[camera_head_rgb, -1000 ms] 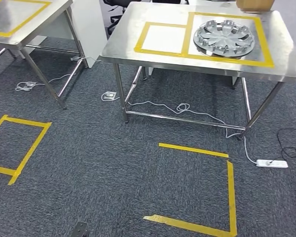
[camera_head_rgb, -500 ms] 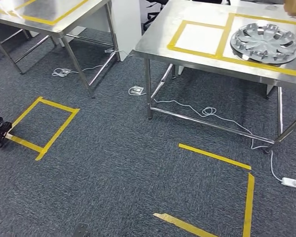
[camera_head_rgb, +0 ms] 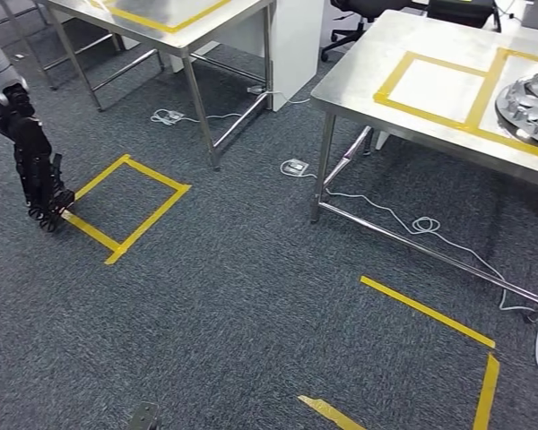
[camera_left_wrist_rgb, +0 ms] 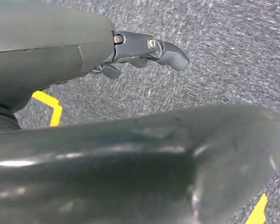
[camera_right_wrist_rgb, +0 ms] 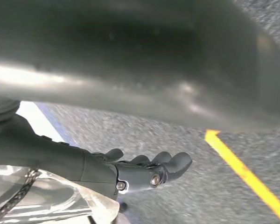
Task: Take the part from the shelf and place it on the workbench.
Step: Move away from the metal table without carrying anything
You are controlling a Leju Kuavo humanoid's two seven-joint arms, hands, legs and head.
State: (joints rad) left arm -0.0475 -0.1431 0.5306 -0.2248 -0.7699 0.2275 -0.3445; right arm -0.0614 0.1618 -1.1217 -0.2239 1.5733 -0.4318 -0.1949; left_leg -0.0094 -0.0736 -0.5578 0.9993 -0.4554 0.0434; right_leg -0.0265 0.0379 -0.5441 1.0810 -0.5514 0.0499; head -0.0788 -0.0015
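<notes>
The wheel cover (camera_head_rgb: 532, 107) lay on the right worktop (camera_head_rgb: 361, 85), well apart from the left hand (camera_head_rgb: 43, 193), which hung empty with fingers loosely extended; the right hand (camera_right_wrist_rgb: 145, 170) likewise held nothing.

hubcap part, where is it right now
In the head view the hubcap part lies at the far right, on the steel workbench, inside a yellow taped box.
</notes>
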